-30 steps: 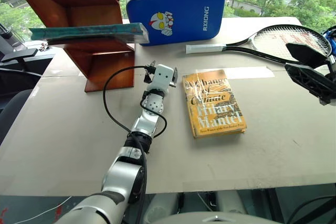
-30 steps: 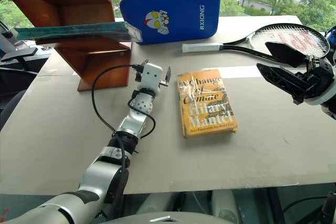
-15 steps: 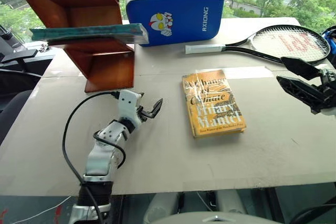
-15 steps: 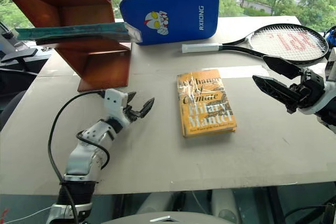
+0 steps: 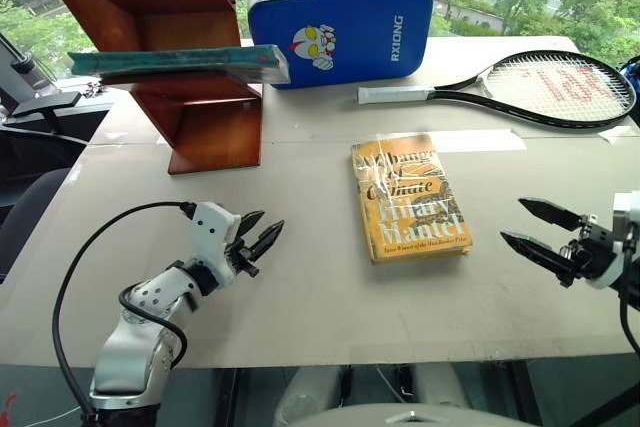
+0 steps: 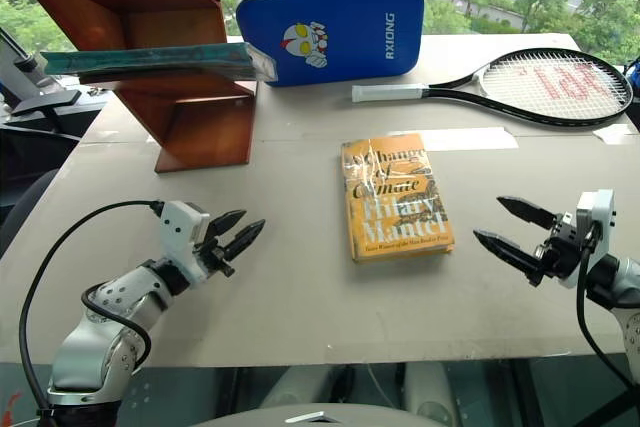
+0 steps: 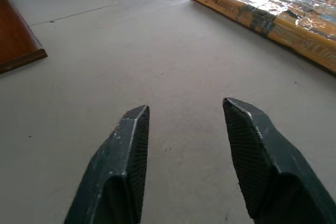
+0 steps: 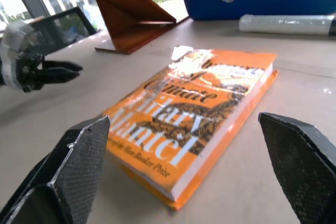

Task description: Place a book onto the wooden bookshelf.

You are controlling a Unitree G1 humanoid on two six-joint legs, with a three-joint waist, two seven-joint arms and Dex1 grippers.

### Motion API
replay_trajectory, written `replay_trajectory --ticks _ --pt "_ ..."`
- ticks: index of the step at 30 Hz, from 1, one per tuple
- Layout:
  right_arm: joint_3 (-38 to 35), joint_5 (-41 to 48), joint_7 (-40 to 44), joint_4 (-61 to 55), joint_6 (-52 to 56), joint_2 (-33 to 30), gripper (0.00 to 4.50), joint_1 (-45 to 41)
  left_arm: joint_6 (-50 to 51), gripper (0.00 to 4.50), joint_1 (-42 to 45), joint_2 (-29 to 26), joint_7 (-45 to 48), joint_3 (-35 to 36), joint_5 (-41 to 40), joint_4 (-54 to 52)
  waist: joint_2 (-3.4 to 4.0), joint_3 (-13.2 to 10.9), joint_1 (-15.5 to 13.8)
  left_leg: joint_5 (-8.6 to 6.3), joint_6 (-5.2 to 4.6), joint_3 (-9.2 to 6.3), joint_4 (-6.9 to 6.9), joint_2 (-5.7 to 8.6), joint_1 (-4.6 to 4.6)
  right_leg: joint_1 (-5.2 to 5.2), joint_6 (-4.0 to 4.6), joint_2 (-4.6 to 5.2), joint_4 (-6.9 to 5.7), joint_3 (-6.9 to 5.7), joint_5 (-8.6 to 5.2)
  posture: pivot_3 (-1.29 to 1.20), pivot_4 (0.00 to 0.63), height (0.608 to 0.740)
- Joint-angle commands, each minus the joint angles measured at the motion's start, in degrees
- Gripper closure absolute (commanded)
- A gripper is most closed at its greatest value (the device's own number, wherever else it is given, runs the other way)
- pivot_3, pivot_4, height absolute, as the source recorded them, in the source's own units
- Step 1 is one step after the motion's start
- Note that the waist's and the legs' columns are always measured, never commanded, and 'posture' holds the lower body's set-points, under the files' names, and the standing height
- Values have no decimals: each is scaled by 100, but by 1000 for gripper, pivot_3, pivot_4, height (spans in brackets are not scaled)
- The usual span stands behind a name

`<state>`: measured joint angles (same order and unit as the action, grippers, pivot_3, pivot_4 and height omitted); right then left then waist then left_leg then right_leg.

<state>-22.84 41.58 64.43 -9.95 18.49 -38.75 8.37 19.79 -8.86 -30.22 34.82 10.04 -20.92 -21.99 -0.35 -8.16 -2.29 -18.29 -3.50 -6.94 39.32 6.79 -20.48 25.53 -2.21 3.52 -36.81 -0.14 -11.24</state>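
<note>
Nearest, the left gripper [image 5: 262, 240] and right gripper [image 6: 508, 229] hang over the tabletop [image 5: 300, 297], fingers apart and empty, flanking the orange book [image 5: 409, 195]. Beyond it, the teal book [image 5: 175, 62] lies on the wooden bookshelf [image 5: 150, 7]; the right wrist view glimpses its edge.

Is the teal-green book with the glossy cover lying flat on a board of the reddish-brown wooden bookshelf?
Yes, the teal-green book lies flat on a board of the reddish-brown wooden bookshelf, with both ends sticking out past it.
</note>
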Motion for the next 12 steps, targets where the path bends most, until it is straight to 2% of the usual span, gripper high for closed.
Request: replay_trajectory --ticks 1,2,3,12 --pt "86 -414 330 41 -670 36 0 260 -334 604 -85 -146 252 -128 159 -99 3 2 2 0 0 1 -2 0 1 0 0 0 0 1 0 0 150 740" --pt "104 -452 343 53 -752 67 0 306 -391 98 -102 -159 288 -159 193 -66 3 2 6 0 0 1 -3 0 2 -1 0 0 0 2 0 0 150 740" --pt "110 -455 333 59 -794 101 0 332 -449 38 -116 -176 330 -189 227 -28 4 2 11 0 0 2 -2 0 3 -2 0 0 0 2 0 0 150 740" --pt "166 -715 383 357 -1287 201 0 401 -369 38 -322 -411 685 -465 311 130 6 3 5 -1 0 2 -11 -1 18 -16 0 -2 5 5 -1 0 150 740"
